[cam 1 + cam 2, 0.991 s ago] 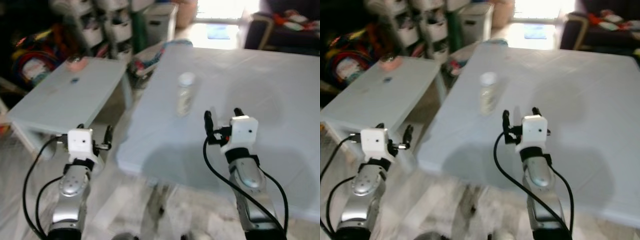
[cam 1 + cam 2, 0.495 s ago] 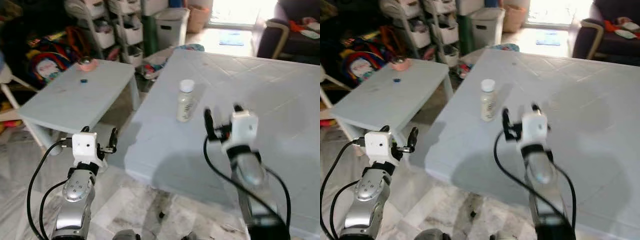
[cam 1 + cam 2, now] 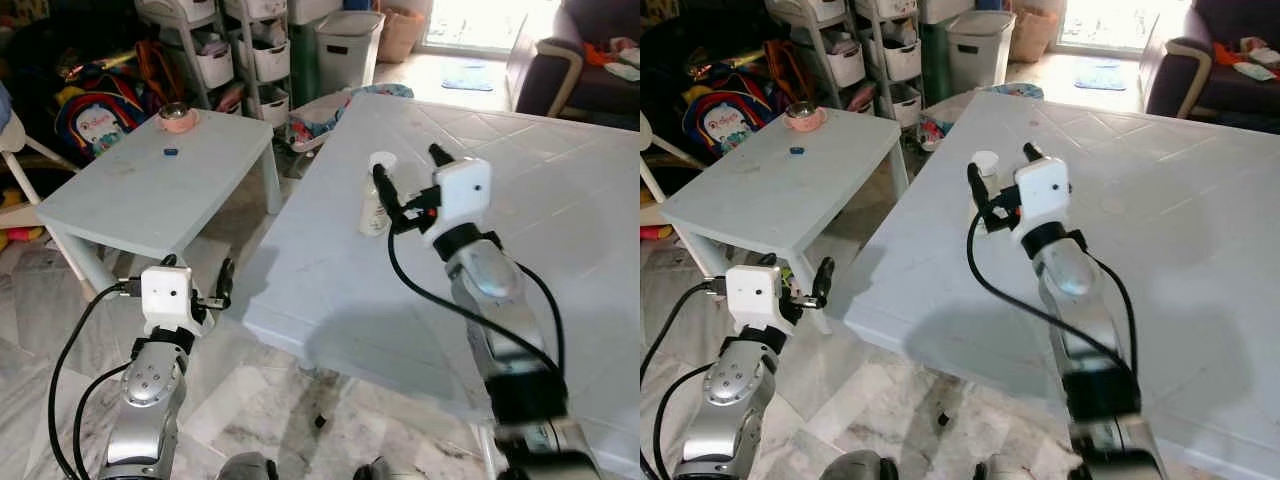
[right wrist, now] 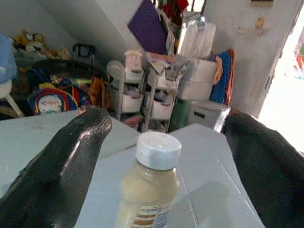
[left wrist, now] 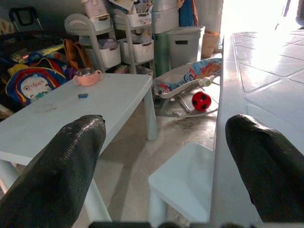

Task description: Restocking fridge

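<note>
Right hand [image 3: 408, 173] nearer, straddling bottle [image 3: 376, 196]

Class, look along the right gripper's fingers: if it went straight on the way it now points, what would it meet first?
Most likely the white-capped bottle, standing upright on the table, centred between the open right gripper fingers.

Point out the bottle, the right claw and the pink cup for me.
bottle [image 4: 153, 187]: right wrist view, on its cream body below the white cap.
right claw [image 3: 409, 171]: left eye view, midway between fingertips.
pink cup [image 5: 87, 76]: left wrist view, on its side.
</note>
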Robot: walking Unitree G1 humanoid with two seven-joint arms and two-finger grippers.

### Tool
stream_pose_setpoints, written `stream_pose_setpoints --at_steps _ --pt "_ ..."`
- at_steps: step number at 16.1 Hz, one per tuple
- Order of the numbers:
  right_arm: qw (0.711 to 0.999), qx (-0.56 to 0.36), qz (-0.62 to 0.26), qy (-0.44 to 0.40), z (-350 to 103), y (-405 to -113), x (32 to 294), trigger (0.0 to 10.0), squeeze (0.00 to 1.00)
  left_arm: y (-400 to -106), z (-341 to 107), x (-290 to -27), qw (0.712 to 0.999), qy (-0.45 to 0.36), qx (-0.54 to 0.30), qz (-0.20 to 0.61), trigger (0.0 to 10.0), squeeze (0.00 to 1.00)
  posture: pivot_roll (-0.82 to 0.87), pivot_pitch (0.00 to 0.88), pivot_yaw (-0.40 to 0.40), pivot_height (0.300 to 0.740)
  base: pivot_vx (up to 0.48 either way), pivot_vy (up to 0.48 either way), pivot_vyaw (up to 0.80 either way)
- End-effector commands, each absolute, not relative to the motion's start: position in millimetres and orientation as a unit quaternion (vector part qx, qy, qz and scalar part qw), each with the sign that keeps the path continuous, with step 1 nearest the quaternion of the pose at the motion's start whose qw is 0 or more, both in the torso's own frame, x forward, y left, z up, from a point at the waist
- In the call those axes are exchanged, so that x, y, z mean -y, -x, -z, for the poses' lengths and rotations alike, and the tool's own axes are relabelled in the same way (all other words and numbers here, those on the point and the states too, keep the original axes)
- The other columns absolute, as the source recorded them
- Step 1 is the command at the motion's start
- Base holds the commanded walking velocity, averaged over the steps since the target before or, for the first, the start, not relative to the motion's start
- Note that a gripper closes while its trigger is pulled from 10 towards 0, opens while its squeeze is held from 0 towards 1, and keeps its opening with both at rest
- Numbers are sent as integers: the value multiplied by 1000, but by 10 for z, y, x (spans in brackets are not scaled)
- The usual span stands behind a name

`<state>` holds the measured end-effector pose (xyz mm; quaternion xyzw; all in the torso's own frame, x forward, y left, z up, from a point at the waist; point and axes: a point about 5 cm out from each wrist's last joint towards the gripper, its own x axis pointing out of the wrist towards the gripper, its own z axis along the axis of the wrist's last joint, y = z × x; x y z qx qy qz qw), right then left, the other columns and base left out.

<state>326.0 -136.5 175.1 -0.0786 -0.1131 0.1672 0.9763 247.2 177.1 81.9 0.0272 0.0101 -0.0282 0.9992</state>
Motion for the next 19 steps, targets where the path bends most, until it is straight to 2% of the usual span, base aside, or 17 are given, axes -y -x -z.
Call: stream_pose_setpoints --at_steps 1,5,10,11,12,13,19 --pt "976 118 -169 73 -1823 -3343 1364 10000 0 -2474 -855 -1779 999 -32 -7 29 10000 0 46 30 37 740 0 0 0" --pt "975 98 -183 74 -1836 -3580 1322 10000 0 -2474 -861 -1764 999 -32 -8 32 10000 0 56 36 32 740 0 0 0" --pt "973 75 -206 68 -1772 -3685 1250 10000 0 -2454 -856 -1766 999 -32 -11 32 10000 0 68 44 28 740 0 0 0" --pt "974 69 -207 67 -1749 -3692 1245 8314 0 -2448 -856 -1768 999 -32 -11 32 10000 0 70 45 28 740 0 0 0" --pt "974 69 -207 67 -1749 -3692 1245 8314 0 -2448 -856 -1768 999 -32 -11 32 10000 0 70 45 28 740 0 0 0" --pt "974 62 -209 67 -1716 -3701 1241 0 0 -2445 -856 -1770 999 -33 -12 32 10000 0 70 48 28 740 0 0 0" --pt "976 48 -201 64 -1648 -3726 1282 196 0 -2454 -852 -1764 999 -34 -15 34 10000 0 68 50 30 740 0 0 0"
